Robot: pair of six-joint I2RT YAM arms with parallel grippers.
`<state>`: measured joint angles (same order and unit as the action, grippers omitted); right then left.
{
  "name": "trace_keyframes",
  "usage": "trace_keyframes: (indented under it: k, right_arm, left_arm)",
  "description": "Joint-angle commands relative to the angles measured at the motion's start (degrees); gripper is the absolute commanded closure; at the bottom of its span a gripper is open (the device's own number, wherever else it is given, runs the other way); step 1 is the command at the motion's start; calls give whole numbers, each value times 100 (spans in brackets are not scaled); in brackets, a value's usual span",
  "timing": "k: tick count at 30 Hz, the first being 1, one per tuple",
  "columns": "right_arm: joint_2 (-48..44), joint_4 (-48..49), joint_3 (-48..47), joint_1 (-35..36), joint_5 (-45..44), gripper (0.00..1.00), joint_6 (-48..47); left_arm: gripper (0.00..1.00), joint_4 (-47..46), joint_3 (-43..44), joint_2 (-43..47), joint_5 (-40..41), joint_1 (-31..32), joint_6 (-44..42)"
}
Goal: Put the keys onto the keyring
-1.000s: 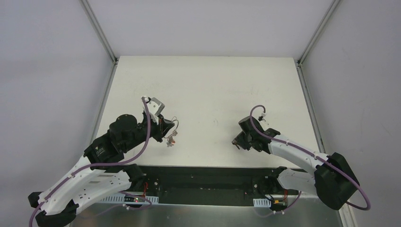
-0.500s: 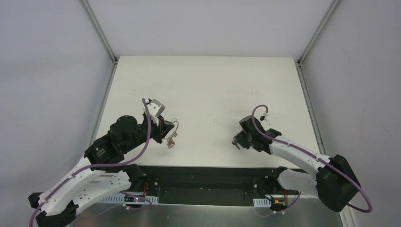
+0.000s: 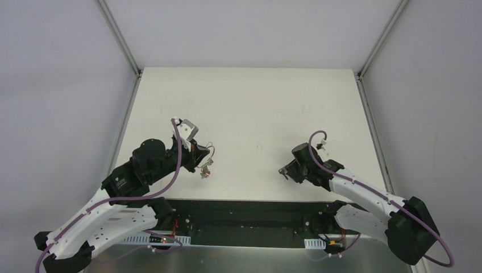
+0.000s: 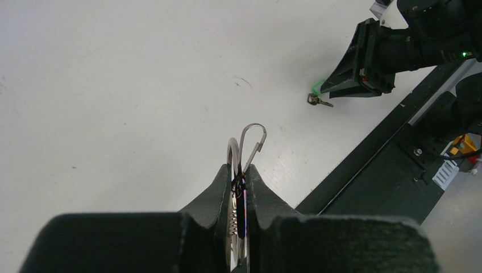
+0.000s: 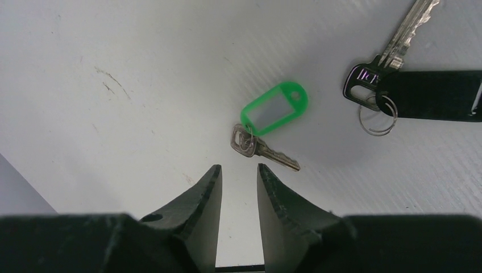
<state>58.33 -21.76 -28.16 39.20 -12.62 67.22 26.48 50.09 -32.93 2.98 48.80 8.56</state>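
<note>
The green-tagged key (image 5: 262,150) lies flat on the bench (image 5: 113,57), with its blade pointing away from the tag. The black-tagged key (image 5: 392,48) lies near it, off to one side, and the two do not touch. Neither key is on the keyring yet.

The right gripper (image 5: 239,168) hangs just short of the green-tagged key. Its jaws stand a narrow way apart with nothing between them. In the left wrist view the same key shows as a small green speck at the tips of that gripper.

Well apart, on the other side of the bench, the left gripper (image 4: 239,170) is clamped tight on the keyring (image 4: 231,152). It holds the keyring up off the surface, with a bent wire hook rising above the fingertips.

The step in hand looks like the pickup of the first key. The right gripper probably needs to come forward and down so its jaws straddle the key's head or the tag, then close. A flat key on a smooth bench may slip or skate away from the fingertips. After that the key's small ring must be carried across and threaded onto the hook. That will call for careful lining up between the two arms.
</note>
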Motion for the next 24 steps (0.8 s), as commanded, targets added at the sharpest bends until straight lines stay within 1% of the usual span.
trace_keyframes:
  k: [1, 15, 24]
  right_arm:
    - [-144, -150, 55, -17, -88, 68, 165]
    - [241, 19, -128, -17, -181, 67, 115]
    - [430, 92, -263, -17, -257, 70, 76]
  left_arm:
    - [100, -222, 23, 36, -142, 28, 55]
    - [100, -222, 19, 29, -146, 33, 57]
    - [100, -222, 11, 76, -125, 26, 58]
